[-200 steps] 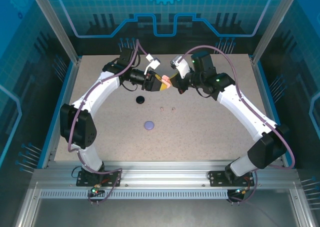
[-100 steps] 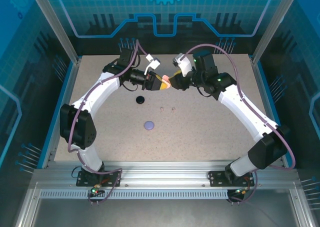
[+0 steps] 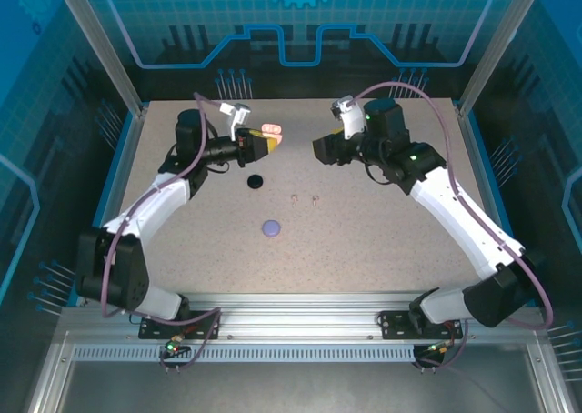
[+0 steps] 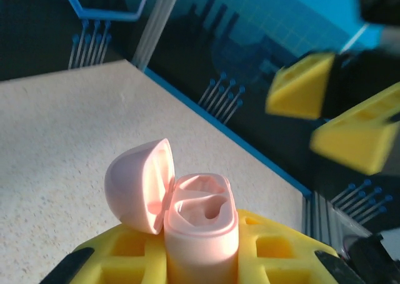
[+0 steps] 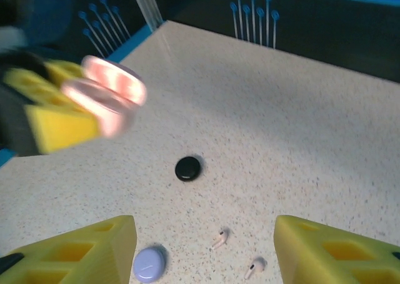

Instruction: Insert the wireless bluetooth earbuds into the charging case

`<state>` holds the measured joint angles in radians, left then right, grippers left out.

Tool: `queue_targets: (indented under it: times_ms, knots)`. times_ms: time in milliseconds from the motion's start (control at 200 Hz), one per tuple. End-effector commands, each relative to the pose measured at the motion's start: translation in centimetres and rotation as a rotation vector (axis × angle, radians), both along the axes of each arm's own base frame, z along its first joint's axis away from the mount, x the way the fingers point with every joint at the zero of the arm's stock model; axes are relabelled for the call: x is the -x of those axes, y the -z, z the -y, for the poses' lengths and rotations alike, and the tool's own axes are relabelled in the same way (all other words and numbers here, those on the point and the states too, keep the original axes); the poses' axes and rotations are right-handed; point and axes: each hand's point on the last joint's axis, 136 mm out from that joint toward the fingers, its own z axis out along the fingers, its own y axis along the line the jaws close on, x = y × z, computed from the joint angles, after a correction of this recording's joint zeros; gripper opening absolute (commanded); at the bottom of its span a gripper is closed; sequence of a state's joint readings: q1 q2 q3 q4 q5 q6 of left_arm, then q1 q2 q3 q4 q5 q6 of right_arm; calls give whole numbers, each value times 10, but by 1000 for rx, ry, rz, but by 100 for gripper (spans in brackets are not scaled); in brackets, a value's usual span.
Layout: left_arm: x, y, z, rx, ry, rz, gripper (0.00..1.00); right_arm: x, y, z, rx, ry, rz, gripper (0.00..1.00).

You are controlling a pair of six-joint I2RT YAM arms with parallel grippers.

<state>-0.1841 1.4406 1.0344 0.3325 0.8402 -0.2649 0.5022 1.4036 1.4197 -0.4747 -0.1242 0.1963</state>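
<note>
My left gripper (image 3: pixel 262 139) is shut on a pale pink charging case (image 3: pixel 272 131), held above the far left part of the table. In the left wrist view the case (image 4: pixel 201 228) stands upright between the yellow fingers (image 4: pixel 119 253). Its lid (image 4: pixel 139 185) is swung open and both sockets are empty. Two pale pink earbuds (image 3: pixel 295 197) (image 3: pixel 315 198) lie on the table near the middle. My right gripper (image 3: pixel 320 149) hangs open above them; in its wrist view the earbuds (image 5: pixel 219 238) (image 5: pixel 255 267) lie between its spread fingers (image 5: pixel 69 249).
A closed black round case (image 3: pixel 256 182) (image 5: pixel 188 168) lies left of the earbuds. A closed lilac case (image 3: pixel 271 227) (image 5: pixel 149 264) lies nearer the arms. Blue rails and posts edge the speckled table (image 3: pixel 382 240).
The two grippers, close together at the pink case earlier, have drawn apart. The left arm swung left with the case; the right gripper pulled back to the right.
</note>
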Motion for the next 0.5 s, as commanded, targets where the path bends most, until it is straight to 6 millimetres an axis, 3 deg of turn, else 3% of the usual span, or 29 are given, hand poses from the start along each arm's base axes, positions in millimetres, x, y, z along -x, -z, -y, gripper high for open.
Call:
queue_targets:
  times_ms: [0,255,495]
  knots:
    - [1,-49,-17,118,-133,154,0,-7,51,-7,63,81,-138,60]
    - [29,-62,-39,197,-265,233,0,-22,145,-27,181,201,-342,56]
    - [45,-64,-52,223,-329,252,0,-25,196,-55,328,257,-410,52]
